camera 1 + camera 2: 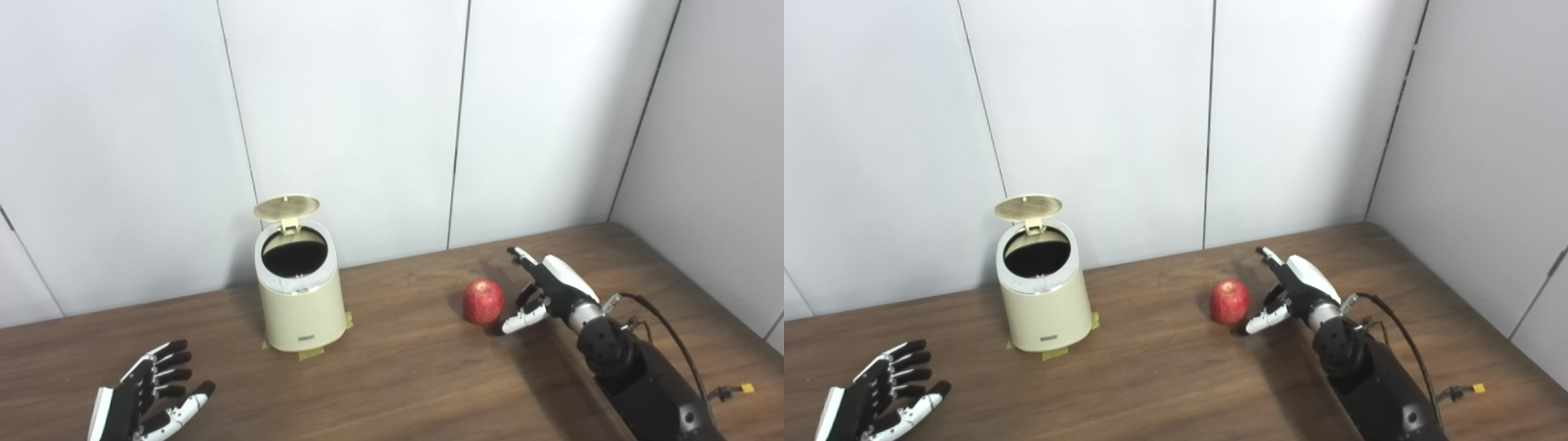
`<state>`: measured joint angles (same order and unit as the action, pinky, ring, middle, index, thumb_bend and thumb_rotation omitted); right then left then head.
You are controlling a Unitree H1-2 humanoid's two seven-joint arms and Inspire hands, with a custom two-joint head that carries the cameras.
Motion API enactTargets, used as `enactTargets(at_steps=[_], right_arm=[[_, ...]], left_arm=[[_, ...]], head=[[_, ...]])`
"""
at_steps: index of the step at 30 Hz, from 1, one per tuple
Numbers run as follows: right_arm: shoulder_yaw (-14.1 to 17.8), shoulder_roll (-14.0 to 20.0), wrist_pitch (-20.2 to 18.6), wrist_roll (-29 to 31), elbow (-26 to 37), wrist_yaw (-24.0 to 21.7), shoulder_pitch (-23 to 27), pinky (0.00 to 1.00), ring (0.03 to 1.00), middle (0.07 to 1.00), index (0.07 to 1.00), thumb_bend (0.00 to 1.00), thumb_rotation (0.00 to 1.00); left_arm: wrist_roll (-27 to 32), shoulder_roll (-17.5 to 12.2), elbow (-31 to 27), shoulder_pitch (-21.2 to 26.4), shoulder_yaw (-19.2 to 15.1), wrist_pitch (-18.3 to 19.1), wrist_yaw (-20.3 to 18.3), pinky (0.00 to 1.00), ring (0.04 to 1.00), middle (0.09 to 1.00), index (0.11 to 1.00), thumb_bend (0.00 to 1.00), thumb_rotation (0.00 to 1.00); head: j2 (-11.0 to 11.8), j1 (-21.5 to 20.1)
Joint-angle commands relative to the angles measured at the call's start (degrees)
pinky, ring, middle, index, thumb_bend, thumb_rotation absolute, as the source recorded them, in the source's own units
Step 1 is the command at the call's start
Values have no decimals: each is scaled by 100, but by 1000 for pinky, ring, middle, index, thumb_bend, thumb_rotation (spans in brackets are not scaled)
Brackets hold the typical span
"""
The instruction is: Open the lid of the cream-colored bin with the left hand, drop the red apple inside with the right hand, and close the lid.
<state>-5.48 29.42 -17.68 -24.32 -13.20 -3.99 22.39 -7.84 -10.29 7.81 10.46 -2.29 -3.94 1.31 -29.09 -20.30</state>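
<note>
Right hand first: fingers spread wide, thumb low by the tabletop, the open palm facing the red apple. The thumb tip sits just beside the apple's near right side; whether it touches is hard to tell. Nothing is gripped. The upper fingers reach out above and to the right of the fruit, not wrapped around it.

The apple rests on the wooden table, right of centre, well apart from the bin.

Over to the left hand, down at the near left corner: fingers splayed, palm turned inward, empty, hovering or resting low at the table's near edge, well clear of everything.

Between them, left of centre and farther back, stands the cream-colored bin, upright. Its lid is swung up on the far hinge, standing open, and the dark round mouth shows clearly. Small strips of yellowish tape peek out at the bin's base.

White wall panels close the scene behind and on the right.
</note>
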Motion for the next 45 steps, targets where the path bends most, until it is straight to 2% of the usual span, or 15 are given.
enactTargets(at_steps=[1,5,11,15,18,26,30,34,37,38,39,40,41,42,45], right_arm=[[36,65,109,-10,159,1,193,677,884,1000,1000,940,141],[4,65,94,-44,240,-67,205,590,831,1000,1000,932,115],[-48,85,146,-95,267,-107,228,571,814,997,996,941,108],[-46,96,109,7,490,-339,232,584,844,989,972,931,75],[-86,124,6,-27,691,-539,253,562,825,967,951,924,64],[-225,153,-154,-248,882,-796,336,505,715,926,907,915,108],[-325,167,-71,-301,807,-880,374,510,679,897,884,901,152],[-389,146,-9,-369,730,-879,369,512,660,885,861,878,139],[-440,151,98,-463,581,-823,378,488,601,780,806,849,98],[-440,147,130,-495,536,-799,381,520,590,680,704,808,42],[-434,140,159,-519,505,-783,383,505,556,621,600,665,82],[-409,121,259,-513,423,-712,376,497,538,590,547,592,102],[-388,106,331,-503,369,-662,370,440,482,520,520,554,41],[-357,85,455,-471,301,-585,358,420,463,497,511,541,21],[-284,36,677,-425,244,-396,315,393,434,476,500,529,2]], left_arm=[[26,-93,-214,170,-23,-84,-30,626,693,750,784,634,74],[16,-101,-216,184,-18,-97,-32,627,691,748,780,635,57],[13,-97,-217,194,-14,-118,-30,607,681,742,774,640,47],[73,-96,-177,213,-25,-114,-56,609,690,750,776,648,64],[70,-91,-184,226,-19,-111,-53,608,690,752,775,644,55],[93,-79,-197,240,-43,-68,-84,617,694,753,774,650,69],[89,-77,-239,244,-53,-27,-87,620,701,754,774,647,65],[93,-75,-254,239,-53,8,-85,630,697,749,773,648,79],[74,-73,-300,221,-52,76,-80,608,688,747,769,638,65],[72,-74,-322,216,-54,99,-79,615,688,746,768,632,63],[73,-76,-336,212,-56,113,-80,610,687,746,767,627,54],[100,-75,-335,207,-63,107,-89,608,686,746,766,625,49],[122,-74,-331,204,-67,98,-96,612,691,753,769,622,51],[127,-78,-322,201,-67,80,-101,613,692,755,770,620,52],[115,-84,-351,185,-66,86,-104,616,692,752,770,609,56]], head=[[-14,1],[-48,13],[-53,16],[-78,34],[-96,62],[-107,83],[-122,106],[-122,106],[-122,106],[-165,130],[-165,130],[-165,130],[-165,130],[-165,130],[-213,145]])
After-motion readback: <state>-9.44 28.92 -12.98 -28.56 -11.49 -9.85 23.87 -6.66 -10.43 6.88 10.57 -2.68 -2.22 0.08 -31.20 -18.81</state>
